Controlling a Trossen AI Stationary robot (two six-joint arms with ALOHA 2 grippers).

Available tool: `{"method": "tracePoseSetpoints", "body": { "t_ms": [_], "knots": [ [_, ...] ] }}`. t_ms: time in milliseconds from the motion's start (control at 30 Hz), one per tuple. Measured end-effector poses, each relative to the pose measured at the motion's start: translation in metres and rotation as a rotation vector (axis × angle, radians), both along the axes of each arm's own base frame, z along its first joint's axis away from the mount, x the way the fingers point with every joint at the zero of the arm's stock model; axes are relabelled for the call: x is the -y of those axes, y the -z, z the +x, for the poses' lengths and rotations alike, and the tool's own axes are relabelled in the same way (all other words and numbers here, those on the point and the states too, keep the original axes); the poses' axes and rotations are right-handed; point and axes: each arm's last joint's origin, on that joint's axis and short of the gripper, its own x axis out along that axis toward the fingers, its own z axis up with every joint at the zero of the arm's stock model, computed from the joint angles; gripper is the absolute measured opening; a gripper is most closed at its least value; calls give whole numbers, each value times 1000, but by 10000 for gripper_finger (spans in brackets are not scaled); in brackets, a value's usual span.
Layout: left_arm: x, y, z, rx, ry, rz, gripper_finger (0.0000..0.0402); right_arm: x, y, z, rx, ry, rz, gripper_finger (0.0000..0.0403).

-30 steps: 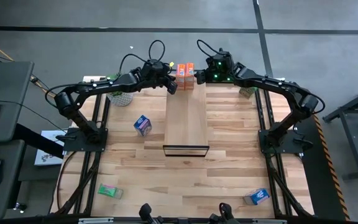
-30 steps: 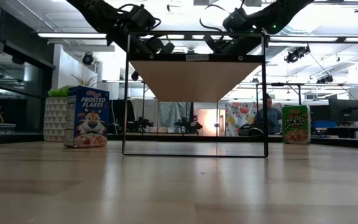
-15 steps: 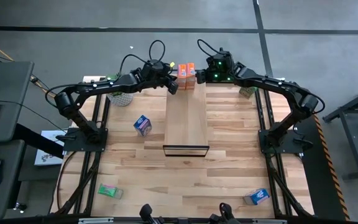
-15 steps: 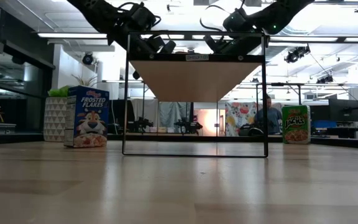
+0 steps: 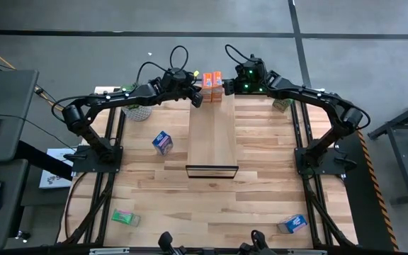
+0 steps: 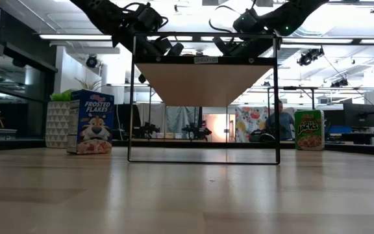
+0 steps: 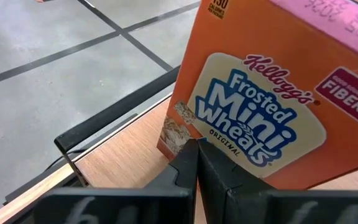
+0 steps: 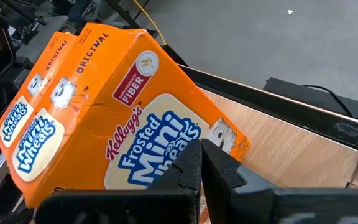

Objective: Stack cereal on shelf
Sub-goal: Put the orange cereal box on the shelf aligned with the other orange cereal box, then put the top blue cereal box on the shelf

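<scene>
The pale wooden counter [image 5: 154,184] carries, at its near edge, a green box [image 5: 124,217] on the left and a blue box [image 5: 292,224] on the right. Farther in, another blue box [image 5: 162,142] stands just left of the shelf [image 5: 212,134], a long light plank on a thin black frame running away toward the far edge. In the low view a Frosted Flakes box [image 6: 89,121] and a second green box [image 6: 309,130] stand on either side of the frame, with a white planter [image 6: 58,122] and an office room behind, where a person [image 6: 279,121] sits.

Nothing has shifted from the earlier frames; both arms stay where they were.

At the shelf's far end two orange boxes [image 5: 212,86] stand side by side, touching, printed "Frosted Mini Wheats". The left gripper [image 5: 197,100] sits just beside them on the left, its fingers [image 7: 185,167] closed together and empty, tips at the box face. The right gripper [image 5: 227,89] mirrors it on the right, fingers [image 8: 188,167] likewise closed on nothing.
</scene>
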Motion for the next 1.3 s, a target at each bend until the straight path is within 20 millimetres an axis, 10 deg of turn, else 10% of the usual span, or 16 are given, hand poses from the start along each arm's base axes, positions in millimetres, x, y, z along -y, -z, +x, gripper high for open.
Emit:
{"method": "tracePoseSetpoints", "body": {
  "t_ms": [867,1300],
  "knots": [
    [-10,-9,-23,-61,-18,6,0,7,2,-13,-43,12,34,0],
    [36,-45,-94,42,23,29,0,-24,-39,-90,-321,8,-45,0]
  ]
}}
